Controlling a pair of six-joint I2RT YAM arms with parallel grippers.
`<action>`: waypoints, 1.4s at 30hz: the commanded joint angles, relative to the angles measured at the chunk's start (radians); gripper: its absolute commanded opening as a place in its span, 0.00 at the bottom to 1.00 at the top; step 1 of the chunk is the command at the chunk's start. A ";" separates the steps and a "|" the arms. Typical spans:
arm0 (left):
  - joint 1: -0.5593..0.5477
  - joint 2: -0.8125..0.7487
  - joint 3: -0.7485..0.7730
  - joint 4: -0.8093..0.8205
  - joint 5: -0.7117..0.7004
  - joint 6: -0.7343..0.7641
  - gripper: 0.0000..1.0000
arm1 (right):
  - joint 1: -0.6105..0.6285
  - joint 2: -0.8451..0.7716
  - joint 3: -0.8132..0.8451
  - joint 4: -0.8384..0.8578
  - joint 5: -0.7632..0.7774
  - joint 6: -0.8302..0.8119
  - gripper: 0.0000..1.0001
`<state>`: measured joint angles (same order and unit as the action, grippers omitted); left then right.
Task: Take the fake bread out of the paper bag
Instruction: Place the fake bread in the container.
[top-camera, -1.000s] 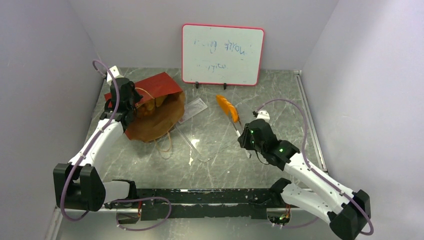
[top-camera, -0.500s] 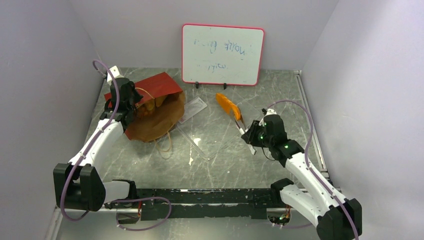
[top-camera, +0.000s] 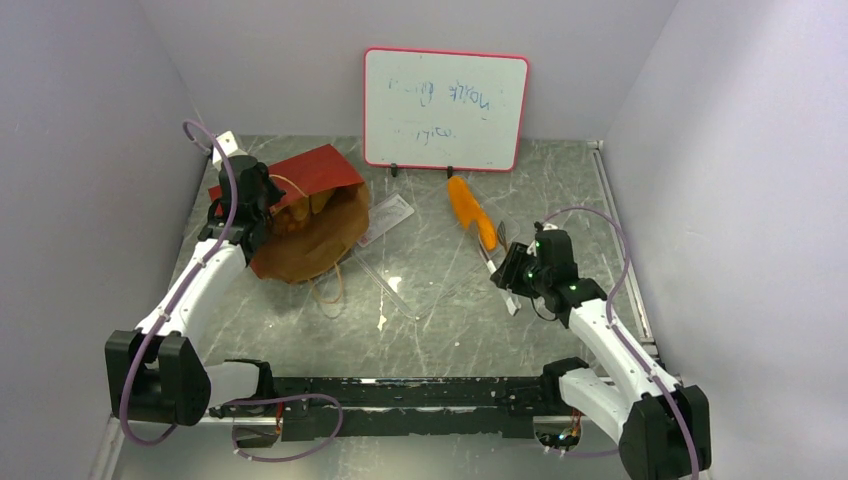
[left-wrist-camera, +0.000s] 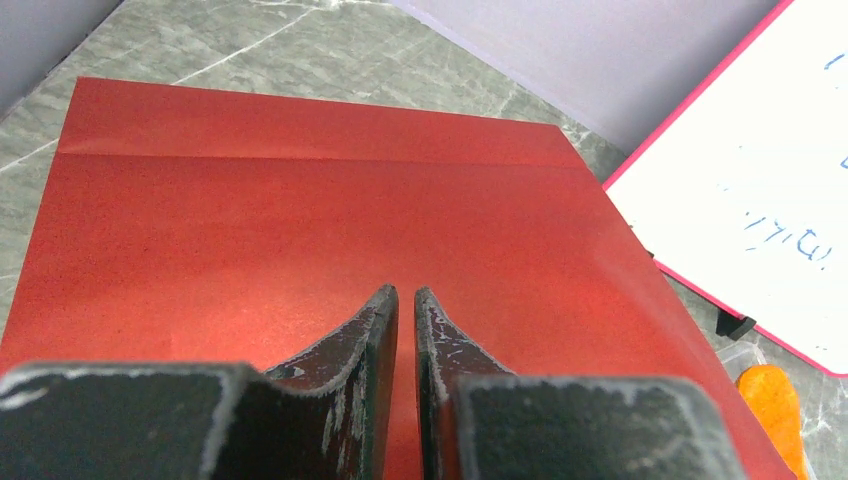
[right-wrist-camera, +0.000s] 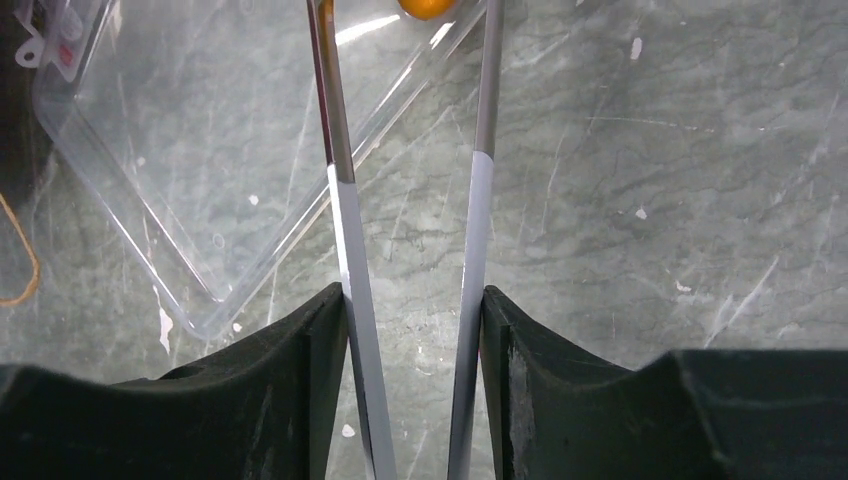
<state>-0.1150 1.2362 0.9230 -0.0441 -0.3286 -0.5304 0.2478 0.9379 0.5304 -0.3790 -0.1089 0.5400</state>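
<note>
while the right pincer (top-camera: 512, 272) grips the tongs (top-camera: 511, 300) at 4 o'clock on the bench (top-camera: 440, 335), the top view shows the baguette (top-camera: 468, 205) lying out of the bag at 1 o'clock, just in front of the whiteboard (top-camera: 445, 108), with the tong tips at its near end. the paper bag (top-camera: 320, 175) lies on its side at 10 o'clock, mouth toward the centre. more bread pieces (top-camera: 300, 212) show inside it. the left pincer (top-camera: 256, 210) sits at the bag's rim. hazard: if the tongs draw back before the tips are clear, the baguette may roll or be dragged across the clear tray (top-camera: 385, 290) at the centre.

left wrist view: the pads (left-wrist-camera: 385, 330) stand closed to a thin slit over the red outer wall. they are judged to pinch the rim, though no paper can be confirmed between them. hazard: thin paper may slip or tear, and the mouth would then sag over the bread inside and block the tongs. a weak hold would also let the whole bag slide when a piece is pulled.

right wrist view: the pincer's fingers press on the two tong blades, which stand apart at a moderate gap. the baguette's orange end shows between the blades at 12 o'clock; contact cannot be told. the tray's edge lies under the left blade. hazard: the blades may twist in the fingers, or the tips may catch the tray's edge on the way to the bag and shove it.
</note>
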 joint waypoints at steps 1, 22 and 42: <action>-0.006 -0.026 0.016 0.007 0.013 0.006 0.07 | -0.030 -0.008 -0.004 0.041 -0.024 -0.001 0.48; -0.006 -0.039 0.002 0.005 0.015 0.001 0.07 | -0.036 -0.100 0.051 -0.022 0.003 -0.014 0.42; -0.006 -0.034 -0.003 0.007 0.017 -0.003 0.07 | -0.036 -0.126 0.085 -0.084 0.059 0.004 0.48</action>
<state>-0.1150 1.2209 0.9230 -0.0498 -0.3248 -0.5312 0.2192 0.8330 0.5781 -0.4690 -0.0643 0.5392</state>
